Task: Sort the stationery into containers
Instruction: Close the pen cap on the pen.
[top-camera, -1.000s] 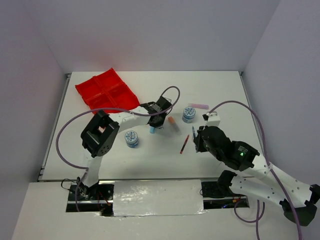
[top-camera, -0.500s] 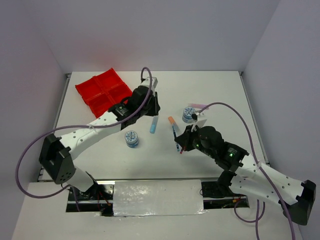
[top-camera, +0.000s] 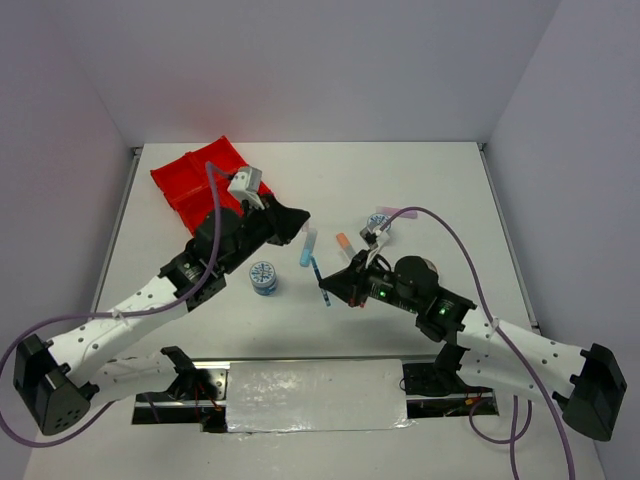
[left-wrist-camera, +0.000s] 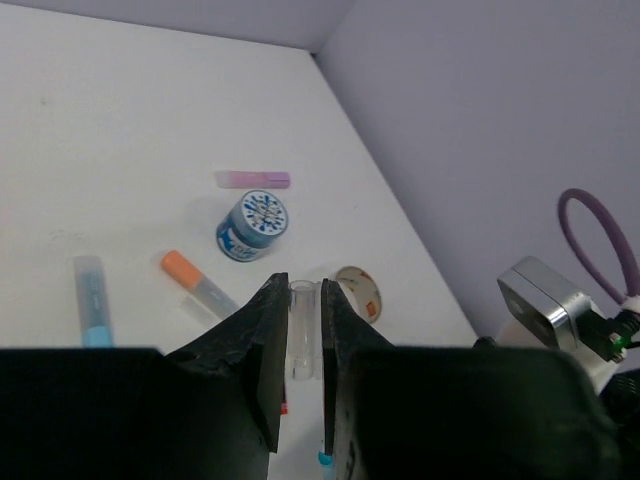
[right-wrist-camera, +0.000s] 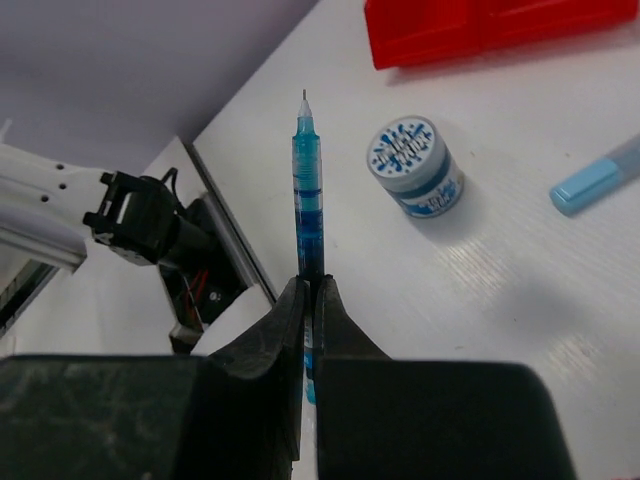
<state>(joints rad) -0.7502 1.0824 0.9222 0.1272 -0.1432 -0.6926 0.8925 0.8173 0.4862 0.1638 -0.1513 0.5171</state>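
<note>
My right gripper (top-camera: 332, 286) is shut on a thin blue pen (top-camera: 320, 275), held off the table with its bare tip pointing away from the jaws (right-wrist-camera: 305, 200). My left gripper (top-camera: 298, 216) hovers above the loose items, its jaws closed on a short clear tube (left-wrist-camera: 302, 325). Below it lie a light-blue stick (top-camera: 307, 247), an orange-tipped stick (top-camera: 345, 243), a pink stick (top-camera: 400, 212), a patterned tub (left-wrist-camera: 253, 225) and a tape ring (left-wrist-camera: 360, 292). A second tub (top-camera: 263, 277) stands near the front. The red tray (top-camera: 205, 180) is at the back left.
The right arm's cable loops over the pink stick and the far tub. The metal base rail (top-camera: 315, 395) runs along the near edge. White walls close off the table on three sides.
My right gripper took up the blue pen and carried it left. My left arm lifted off the light-blue stick, stretched out, and its gripper now points right over the items.
</note>
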